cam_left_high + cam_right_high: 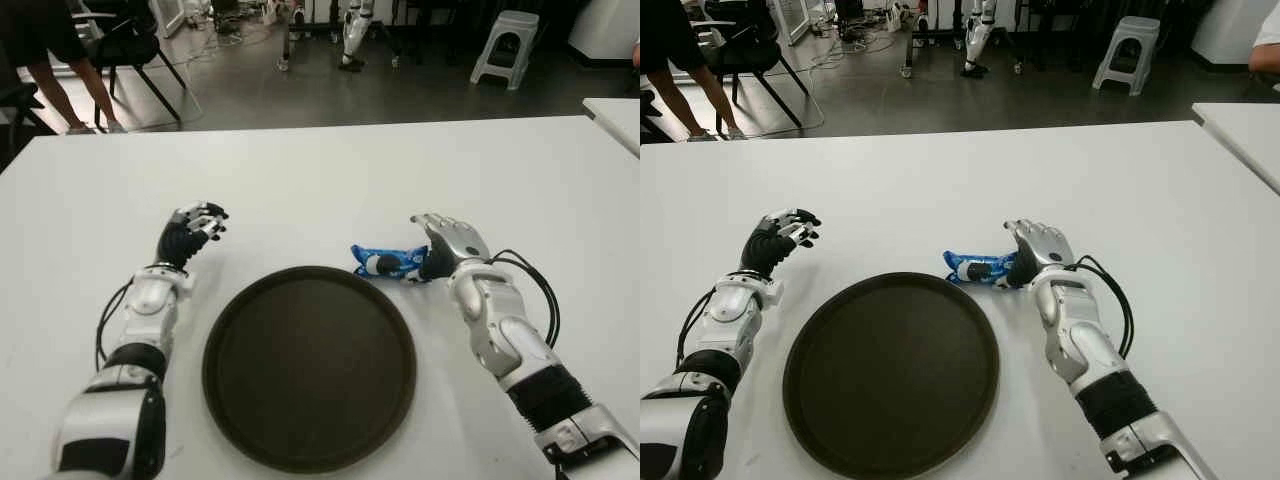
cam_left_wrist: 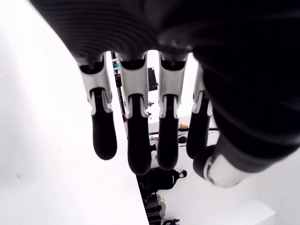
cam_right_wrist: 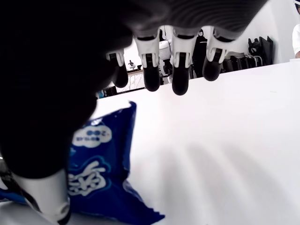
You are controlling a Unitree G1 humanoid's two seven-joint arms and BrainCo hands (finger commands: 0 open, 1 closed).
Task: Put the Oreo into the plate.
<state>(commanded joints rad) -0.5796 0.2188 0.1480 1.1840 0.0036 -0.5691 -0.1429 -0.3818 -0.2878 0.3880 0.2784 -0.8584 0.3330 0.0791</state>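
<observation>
Oreo pack (image 1: 388, 263), blue wrapper, flat on white tabletop (image 1: 330, 170), just past the plate's far-right rim. Long axis roughly across the view, left to right; right end under the thumb side of the right robot hand (image 1: 449, 243), left end pointing toward the left robot hand (image 1: 195, 228). Not on the plate.

Plate (image 1: 232, 400): dark, round, low rim, centred near the robot between the two arms. Nothing in it.

Right robot hand just right of the pack, touching it at the thumb. In the right wrist view fingers (image 3: 180, 79) extended over bare tabletop, spread, not wrapped around the pack (image 3: 101, 176); thumb down next to the wrapper. No grasp closed.

Left robot hand to the left of the plate, apart from it, fingers (image 2: 133, 145) loosely curled and relaxed, holding nothing.

Between pack and plate only the plate's rim; nothing else on this tabletop. Second white table (image 1: 618, 115) at far right edge. Beyond: grey floor, a person's legs (image 1: 70, 90) at top left beside a black chair (image 1: 135, 55), grey stool (image 1: 505, 45) top right, robot legs (image 1: 352, 35) at top centre.
</observation>
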